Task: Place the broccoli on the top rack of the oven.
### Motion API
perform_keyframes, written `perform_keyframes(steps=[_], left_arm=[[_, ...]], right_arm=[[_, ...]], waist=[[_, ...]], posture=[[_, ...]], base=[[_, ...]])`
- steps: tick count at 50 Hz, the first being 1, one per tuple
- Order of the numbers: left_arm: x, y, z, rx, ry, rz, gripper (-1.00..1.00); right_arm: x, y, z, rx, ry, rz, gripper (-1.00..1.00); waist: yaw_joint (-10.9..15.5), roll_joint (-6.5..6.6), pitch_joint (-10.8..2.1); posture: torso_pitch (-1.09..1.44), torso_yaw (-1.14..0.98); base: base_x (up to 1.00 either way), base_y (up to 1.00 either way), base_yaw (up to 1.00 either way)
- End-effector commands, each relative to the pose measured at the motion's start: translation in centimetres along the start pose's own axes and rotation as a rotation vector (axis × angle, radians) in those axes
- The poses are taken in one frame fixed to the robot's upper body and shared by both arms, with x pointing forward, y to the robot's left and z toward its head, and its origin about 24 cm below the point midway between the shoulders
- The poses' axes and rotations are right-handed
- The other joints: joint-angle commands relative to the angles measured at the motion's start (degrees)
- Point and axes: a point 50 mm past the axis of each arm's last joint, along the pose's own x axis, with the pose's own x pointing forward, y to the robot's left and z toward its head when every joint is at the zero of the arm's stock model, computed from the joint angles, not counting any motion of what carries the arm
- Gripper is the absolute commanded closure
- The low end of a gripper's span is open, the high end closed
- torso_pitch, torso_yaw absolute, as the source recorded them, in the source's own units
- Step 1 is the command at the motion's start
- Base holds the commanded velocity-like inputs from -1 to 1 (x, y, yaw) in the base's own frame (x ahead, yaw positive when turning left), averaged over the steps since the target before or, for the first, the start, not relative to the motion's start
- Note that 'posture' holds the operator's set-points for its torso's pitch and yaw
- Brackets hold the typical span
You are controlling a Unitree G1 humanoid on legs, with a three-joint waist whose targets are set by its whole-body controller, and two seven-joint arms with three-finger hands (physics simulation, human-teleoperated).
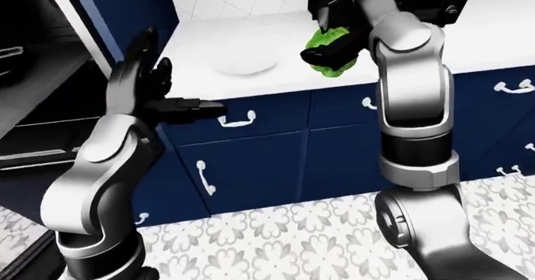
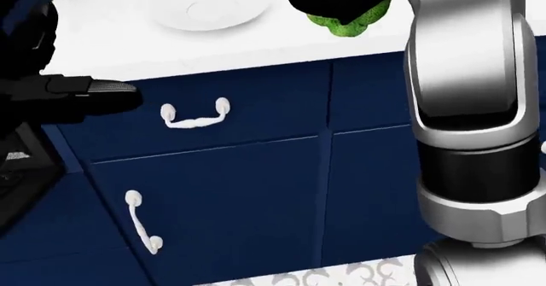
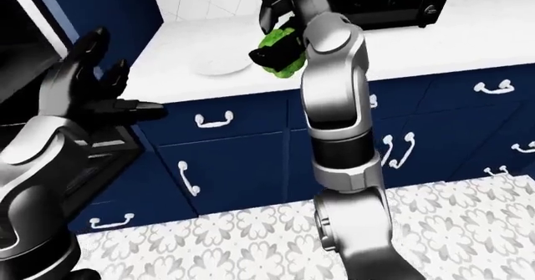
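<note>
Right hand (image 1: 328, 49) clamped on broccoli (image 1: 333, 42) seemingly above white countertop (image 1: 276, 32) near plate (image 1: 243, 61); left hand (image 1: 146, 85) spread, empty

Silver arms (black joint bands), black left hand (image 1: 142, 82)

A white countertop (image 1: 276, 38) runs across the top of the left-eye view, above navy drawers and cabinet doors with white handles. A white plate (image 1: 245, 60) lies directly on it, toward its left end. A dark appliance (image 3: 393, 1) stands on it further right. Below, the floor (image 1: 293, 242) is tiled in a grey-and-white floral pattern.
</note>
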Motion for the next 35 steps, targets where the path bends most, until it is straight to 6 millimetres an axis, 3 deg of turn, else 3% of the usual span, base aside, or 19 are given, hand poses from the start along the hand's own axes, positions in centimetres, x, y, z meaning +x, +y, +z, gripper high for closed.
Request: perform_keyframes(steps=[1, 3, 4, 5, 7, 9, 15, 17, 18, 19, 20, 22, 28, 31, 32, 33, 34, 35], left_arm=[[-0.42, 0.79, 2.10, 0.007, -0.110, 0.043, -1.00], [-0.38, 0.79, 2.11, 0.007, -0.110, 0.043, -1.00], [-0.38, 0.79, 2.03, 0.007, -0.110, 0.043, -1.00], [-0.36, 0.80, 2.07, 0.007, -0.110, 0.043, -1.00], [-0.34, 0.81, 1.97, 0.007, -0.109, 0.043, -1.00], [-0.35, 0.78, 1.94, 0.010, -0.111, 0.038, -1.00], [-0.41, 0.68, 1.99, 0.012, -0.111, 0.037, -1.00], [-0.34, 0.69, 2.01, 0.013, -0.110, 0.038, -1.00], [-0.33, 0.67, 2.05, 0.012, -0.111, 0.038, -1.00], [-0.33, 0.67, 2.05, 0.012, -0.110, 0.038, -1.00], [-0.32, 0.69, 2.03, 0.012, -0.110, 0.038, -1.00], [-0.32, 0.79, 2.06, 0.011, -0.112, 0.041, -1.00], [-0.36, 0.96, 2.05, 0.008, -0.112, 0.047, -1.00], [-0.34, 0.95, 2.05, 0.009, -0.112, 0.046, -1.00], [-0.33, 0.94, 2.08, 0.010, -0.111, 0.046, -1.00], [-0.33, 0.93, 2.05, 0.010, -0.111, 0.046, -1.00], [-0.33, 0.93, 2.06, 0.010, -0.111, 0.046, -1.00], [-0.31, 0.94, 2.07, 0.010, -0.111, 0.047, -1.00]], right_arm=[[-0.56, -0.06, 2.46, -0.026, -0.103, -0.008, 1.00], [-0.55, -0.04, 2.40, -0.028, -0.101, -0.008, 1.00], [-0.56, -0.06, 2.42, -0.028, -0.100, -0.008, 1.00], [-0.53, -0.07, 2.42, -0.029, -0.100, -0.008, 1.00], [-0.52, 0.01, 2.36, -0.027, -0.100, -0.007, 1.00], [-0.50, 0.16, 2.24, -0.028, -0.099, -0.006, 1.00], [-0.44, 0.24, 2.08, -0.026, -0.098, -0.006, 1.00], [-0.40, 0.27, 2.19, -0.027, -0.098, -0.004, 1.00], [-0.39, 0.26, 2.17, -0.029, -0.098, -0.004, 1.00], [-0.39, 0.24, 2.16, -0.030, -0.098, -0.004, 1.00], [-0.43, 0.22, 2.22, -0.032, -0.097, -0.005, 1.00], [-0.43, 0.25, 2.16, -0.033, -0.097, -0.004, 1.00], [-0.45, 0.19, 2.39, -0.037, -0.099, -0.002, 1.00], [-0.41, 0.10, 2.21, -0.037, -0.097, -0.005, 1.00], [-0.41, 0.16, 2.13, -0.037, -0.096, -0.003, 1.00], [-0.42, 0.18, 2.13, -0.037, -0.096, -0.003, 1.00], [-0.41, 0.18, 2.10, -0.037, -0.096, -0.003, 1.00], [-0.38, 0.16, 2.08, -0.037, -0.095, -0.002, 1.00]], waist=[[0.81, -0.51, -1.51], [0.46, 0.94, -2.10], [0.28, 2.34, -2.37], [0.66, 1.53, -2.14], [0.96, 2.02, -1.57], [1.53, 0.38, -1.96], [1.27, -3.91, 0.07], [1.30, -6.45, -0.03], [1.20, -8.80, -0.95], [0.90, -7.09, -0.83], [0.83, -7.23, -0.06], [1.13, -6.94, -0.53], [0.77, -2.81, -0.01], [0.56, 0.27, -0.16], [0.54, 1.90, -0.55], [0.83, 4.34, -1.54], [1.09, 2.09, -0.57], [1.16, 2.38, -0.90]], posture=[[0.00, 0.00], [0.00, 0.00], [0.00, 0.00], [0.00, 0.00], [0.00, 0.00], [0.00, 0.00], [0.00, 0.00], [0.00, 0.00], [0.00, 0.00], [0.00, 0.00], [0.00, 0.00], [0.00, 0.00], [0.00, 0.00], [0.00, 0.00], [0.00, 0.00], [0.00, 0.00], [0.00, 0.00], [0.00, 0.00]], base=[[0.00, 0.00, 1.00], [0.00, 0.00, 1.00], [0.00, 0.00, 1.00], [0.00, 0.00, 1.00], [0.00, 0.00, 1.00], [0.00, 0.00, 1.00], [0.00, 0.00, 1.00], [0.00, 0.00, 1.00], [0.00, 0.00, 1.00], [0.00, 0.00, 1.00], [0.00, 0.00, 1.00], [0.00, 0.00, 1.00], [0.00, 0.00, 1.00], [0.00, 0.00, 1.00], [0.00, 0.00, 1.00], [0.00, 0.00, 1.00], [0.00, 0.00, 1.00], [0.00, 0.00, 1.00]])
